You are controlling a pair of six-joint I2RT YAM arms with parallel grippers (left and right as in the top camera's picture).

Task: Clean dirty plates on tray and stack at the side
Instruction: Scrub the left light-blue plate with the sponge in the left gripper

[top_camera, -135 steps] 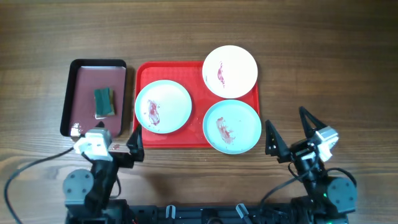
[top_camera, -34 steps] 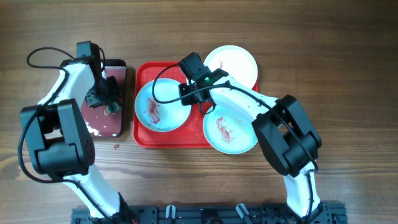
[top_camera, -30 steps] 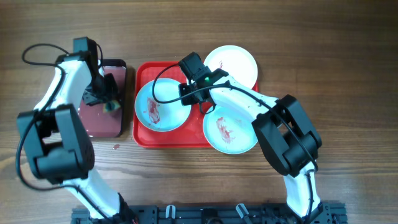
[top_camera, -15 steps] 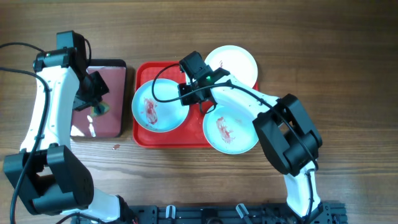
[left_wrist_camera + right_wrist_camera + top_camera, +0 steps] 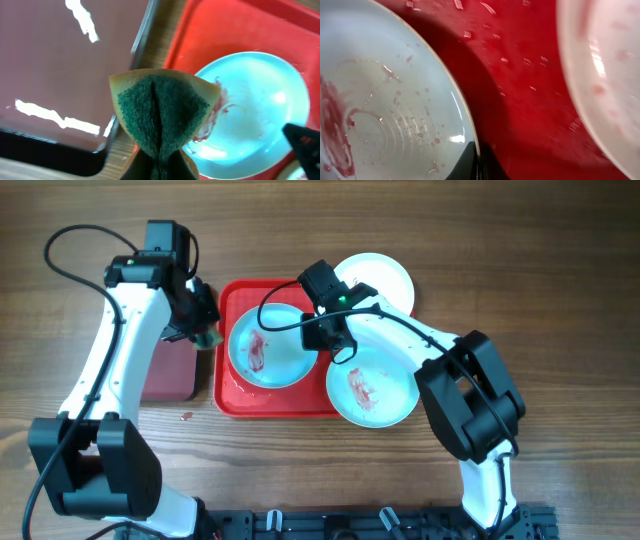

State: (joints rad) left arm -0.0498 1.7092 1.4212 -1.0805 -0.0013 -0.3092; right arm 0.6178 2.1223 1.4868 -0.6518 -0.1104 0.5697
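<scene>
plate (image 5: 265, 348): blue, sauce-smeared, tray (image 5: 235, 395) left half | handling: likely rigid, light, wet-slick; take at rim | right fingers (image 5: 477, 160): pinching plate rim toward tray centre | left fingers (image 5: 160, 162): clamping soft sponge (image 5: 162, 112) over tray's left edge

Brown wooden table (image 5: 560, 260), grain running left to right, shows only narrowly between the two trays by the left fingers (image 5: 187, 170), a paler strip of it rising just above them in the wrist view; black rail (image 5: 330, 525) at near edge; light soft, even.
</scene>
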